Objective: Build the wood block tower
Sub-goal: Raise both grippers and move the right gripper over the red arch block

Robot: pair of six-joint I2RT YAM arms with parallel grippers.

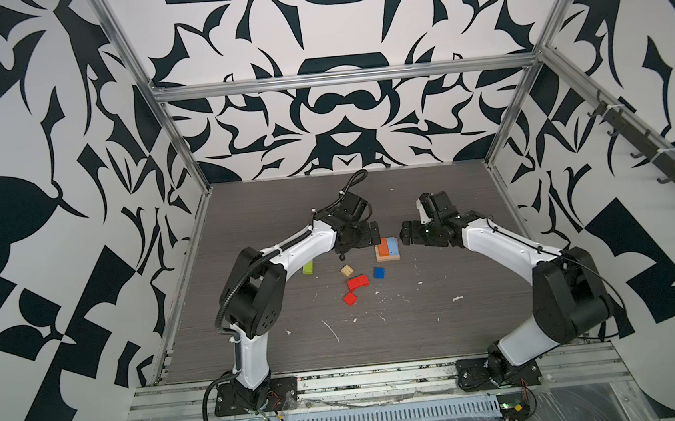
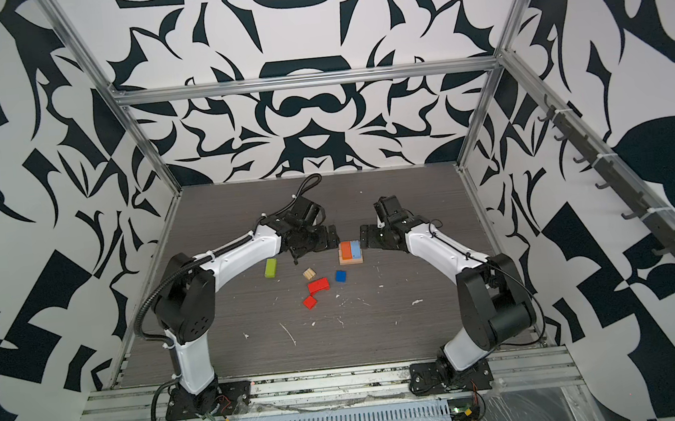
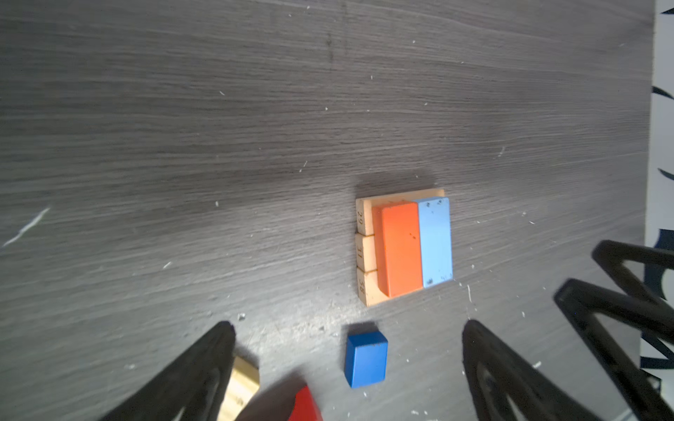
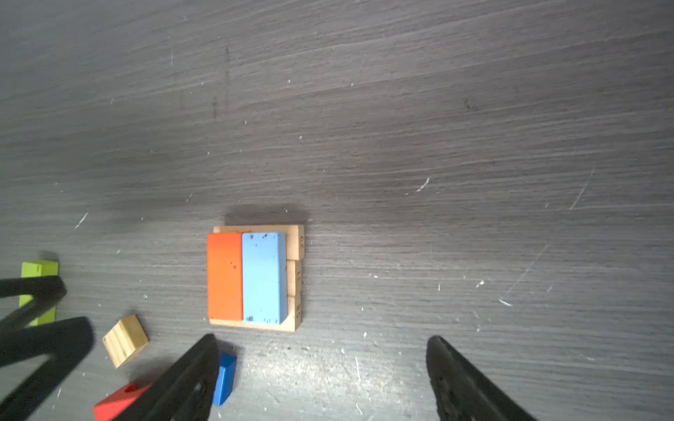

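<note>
Left pincer [image 3: 348,326] wide, empty; right pincer [image 4: 321,339] likewise. Tower [image 1: 387,250] two layers, between them, touching neither. Step judged: fetching next block. Blue cube [image 3: 366,359] near left pincer: lower, centre, close.

bench [image 1: 421,329]: dark grey woodgrain, white flecks and scratches | walls [image 1: 341,128]: white with black curling shapes, behind bench and on both sides | frame [image 1: 341,77]: silver bars rising from bench's far corners, crossbar above | hooks [image 1: 647,147]: black row, right of bench | light: even, soft shadows
</note>
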